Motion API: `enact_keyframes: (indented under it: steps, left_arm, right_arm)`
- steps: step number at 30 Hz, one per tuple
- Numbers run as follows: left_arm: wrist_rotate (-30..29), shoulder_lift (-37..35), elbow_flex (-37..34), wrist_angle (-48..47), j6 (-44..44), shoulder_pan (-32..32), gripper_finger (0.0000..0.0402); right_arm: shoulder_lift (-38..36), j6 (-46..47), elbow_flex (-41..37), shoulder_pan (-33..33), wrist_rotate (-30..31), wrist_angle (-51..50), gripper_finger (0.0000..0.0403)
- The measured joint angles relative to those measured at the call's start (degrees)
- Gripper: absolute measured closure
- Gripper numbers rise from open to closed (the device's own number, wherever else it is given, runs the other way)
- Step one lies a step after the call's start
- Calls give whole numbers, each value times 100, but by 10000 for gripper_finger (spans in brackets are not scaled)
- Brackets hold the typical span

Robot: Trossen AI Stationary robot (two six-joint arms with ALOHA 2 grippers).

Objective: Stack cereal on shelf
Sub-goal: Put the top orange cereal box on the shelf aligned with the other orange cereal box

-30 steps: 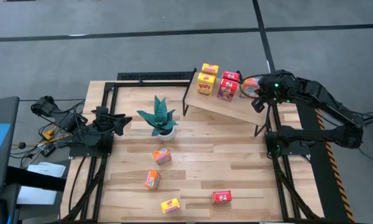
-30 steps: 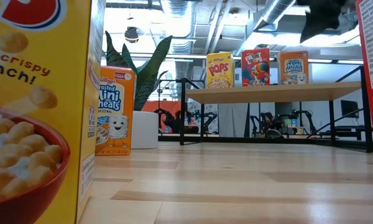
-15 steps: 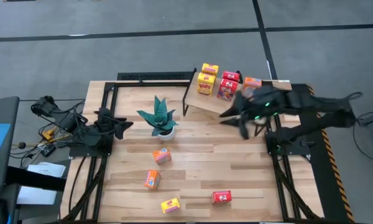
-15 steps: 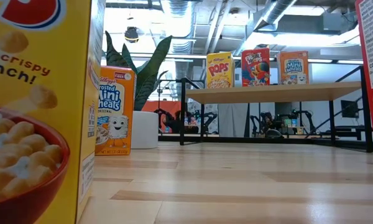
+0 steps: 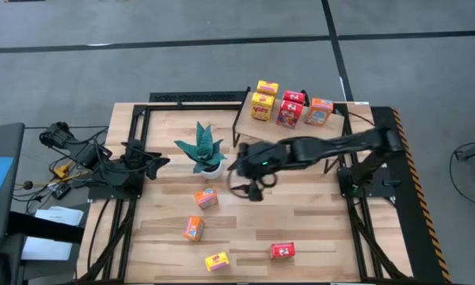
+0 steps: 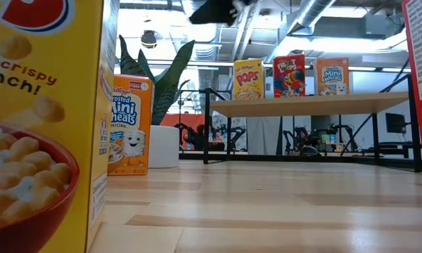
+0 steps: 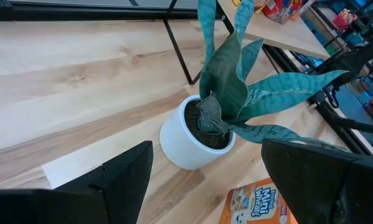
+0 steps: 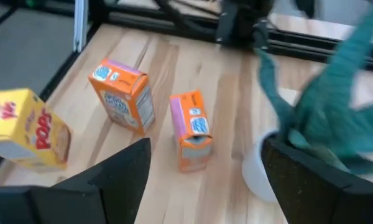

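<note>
— What's the table (image 5: 317,207) made of?

— Pale wood slats, smooth with a light sheen. The shelf (image 5: 309,136) is the same light wood, on thin black metal legs.

— And the boxes near the plant (image 5: 203,149)?

— Printed cardboard. The orange box (image 6: 129,124) beside it looks slightly glossy. The plant's pot (image 7: 189,134) is smooth and white, probably plastic or glazed ceramic. Its leaves are matt teal.

— The right gripper (image 5: 248,185)?

— Dark and matt, likely plastic.

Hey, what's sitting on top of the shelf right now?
Five cereal boxes stand on the shelf: two yellow boxes, two red boxes and one orange box. The low view shows only three fronts; the rear yellow and red boxes are hidden there.
</note>
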Motion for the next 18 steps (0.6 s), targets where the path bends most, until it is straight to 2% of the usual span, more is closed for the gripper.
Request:
enact_keyframes:
  steps: [9,18]
  left_arm:
    - [-2,0,0,-101,-13,0,109]
    - [252,0,0,-210,38,1,109]
  right_arm:
    - [1644,-691,1390,-2,-384,-22,77]
    - [2592,-781,2213,29,-656,-435,79]
